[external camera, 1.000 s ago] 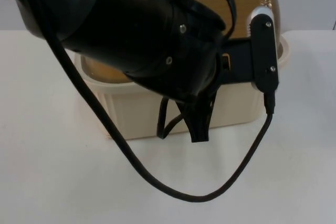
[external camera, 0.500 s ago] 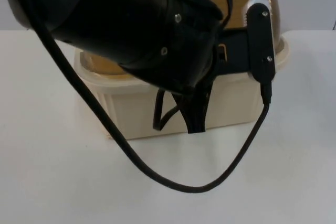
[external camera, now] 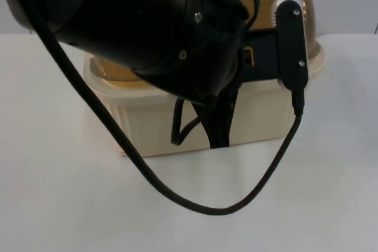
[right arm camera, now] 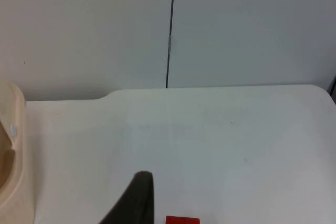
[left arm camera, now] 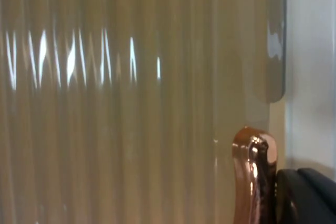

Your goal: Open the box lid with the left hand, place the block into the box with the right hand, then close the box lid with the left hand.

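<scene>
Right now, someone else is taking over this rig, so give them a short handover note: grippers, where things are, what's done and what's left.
Left gripper: low over the front of the cream box, its arm covering much of it; in the left wrist view a fingertip sits beside the lid's copper handle.
Lid: ribbed amber, still down over the box, barely starting to open.
Right gripper: waiting above the white table, near the box's edge.
Block: red, on the table close to the right gripper, not grasped.
Done: lid lift only just begun. Left: finish opening the lid, place the block in the box, close the lid.
</scene>
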Tool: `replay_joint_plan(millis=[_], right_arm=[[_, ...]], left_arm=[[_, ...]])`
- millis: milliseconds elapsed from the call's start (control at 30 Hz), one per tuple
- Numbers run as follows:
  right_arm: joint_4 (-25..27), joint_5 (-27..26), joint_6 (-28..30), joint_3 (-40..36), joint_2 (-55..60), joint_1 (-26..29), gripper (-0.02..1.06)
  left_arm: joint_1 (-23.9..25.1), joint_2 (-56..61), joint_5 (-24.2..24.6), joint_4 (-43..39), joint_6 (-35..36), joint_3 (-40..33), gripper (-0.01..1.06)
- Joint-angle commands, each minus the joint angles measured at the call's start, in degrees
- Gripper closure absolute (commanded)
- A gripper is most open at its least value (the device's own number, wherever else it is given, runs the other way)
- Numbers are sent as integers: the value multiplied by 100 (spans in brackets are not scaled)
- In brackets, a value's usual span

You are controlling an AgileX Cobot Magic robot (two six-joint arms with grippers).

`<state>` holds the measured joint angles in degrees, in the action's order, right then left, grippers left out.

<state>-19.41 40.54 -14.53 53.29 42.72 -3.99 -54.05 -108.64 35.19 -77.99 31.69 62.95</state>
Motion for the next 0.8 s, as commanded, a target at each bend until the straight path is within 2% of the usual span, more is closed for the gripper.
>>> replay_joint_plan(millis=[0,233,400,767], right_arm=[[6,-25,-2,30,-12,29,0],[6,-69,-2,30,-12,29,0],[6,-93,-2,30,-12,29,0],[22,-81,-2,30,-12,29,0]], left_arm=[[12,62,46,-95,11,28,105],[12,62,34,-117,11,28,105],[12,62,44,-684,23,28,105],[161,62,321,-1221,23,28,105]])
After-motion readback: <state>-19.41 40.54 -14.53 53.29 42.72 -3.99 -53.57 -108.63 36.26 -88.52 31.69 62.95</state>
